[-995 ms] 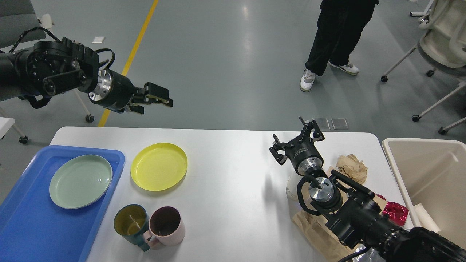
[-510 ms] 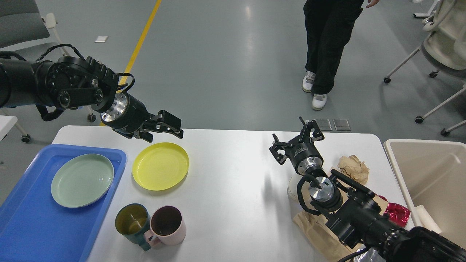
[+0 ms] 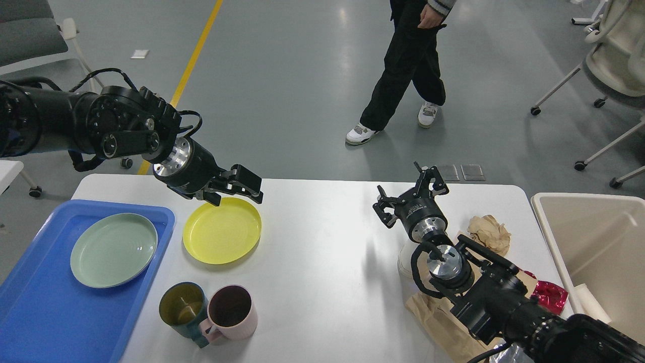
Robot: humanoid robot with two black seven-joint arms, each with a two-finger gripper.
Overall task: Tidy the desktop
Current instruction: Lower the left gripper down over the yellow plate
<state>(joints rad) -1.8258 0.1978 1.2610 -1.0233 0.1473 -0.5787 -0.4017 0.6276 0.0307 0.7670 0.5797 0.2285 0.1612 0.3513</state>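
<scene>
The white desktop (image 3: pixel 322 252) carries a yellow plate (image 3: pixel 221 234), a dark green mug (image 3: pixel 182 305) and a pink mug (image 3: pixel 231 308) at the front left. My left gripper (image 3: pixel 241 190) is open and empty, high above the table near the yellow plate. My right gripper (image 3: pixel 410 194) is open and empty, held above the table's right half. To its right lie a crumpled brown paper ball (image 3: pixel 488 231), a flat brown paper bag (image 3: pixel 433 317) and a red foil wrapper (image 3: pixel 549 293). A white object (image 3: pixel 404 258) is partly hidden under my right arm.
A blue tray (image 3: pixel 40 317) at the left holds a pale green plate (image 3: pixel 113 249). A beige bin (image 3: pixel 594 227) stands off the table's right edge. A person (image 3: pixel 403 65) walks on the floor beyond the table. Wheeled chairs stand at the far right and far left.
My left gripper has come down and to the right, from above the floor to high above the table near the yellow plate. My right arm has not moved. The person has walked to the left.
</scene>
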